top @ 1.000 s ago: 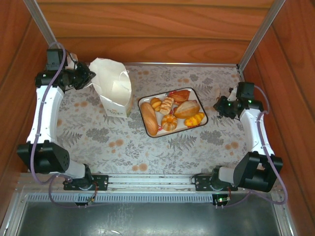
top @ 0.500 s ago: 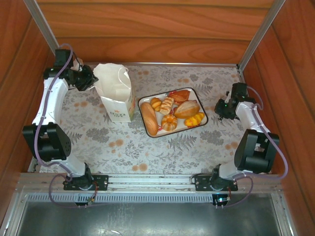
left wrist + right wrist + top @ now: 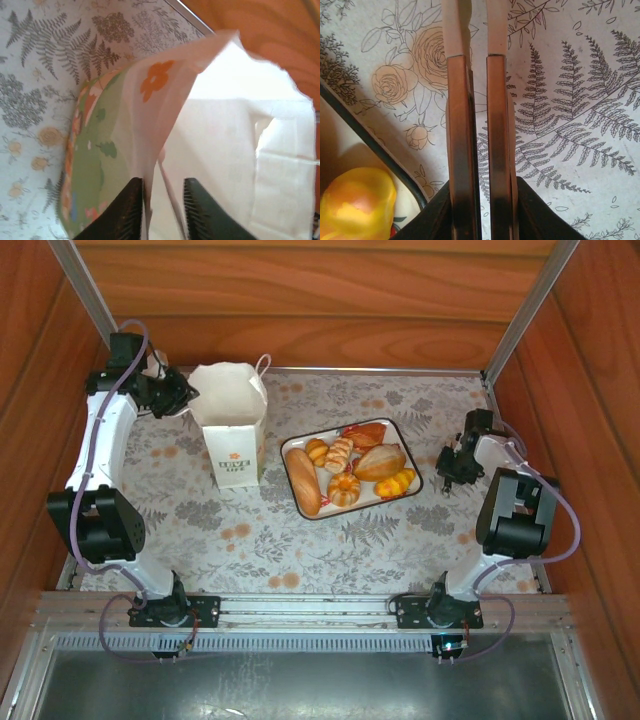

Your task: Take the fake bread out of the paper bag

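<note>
From above, the paper bag (image 3: 236, 430) stands upright on the table (image 3: 300, 545), left of the tray (image 3: 418, 478) holding the fake bread (image 3: 345, 472). The left hand (image 3: 188, 396) sits at the bag's far-left rim. The right hand (image 3: 446, 472) is near the tray's right edge.

At the left wrist, the left hand's (image 3: 162, 184) fingers stand apart, with the bag's (image 3: 225, 150) thin wall between them.

At the right wrist, the right hand (image 3: 479, 50) is nearly together and holds nothing, beside the tray rim (image 3: 375, 150) and a yellow-orange bread (image 3: 355, 200).

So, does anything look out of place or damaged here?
Only the paper bag: its rim is crumpled and bent out of square. It stands upright, and the fake bread lies neatly on the tray.
</note>
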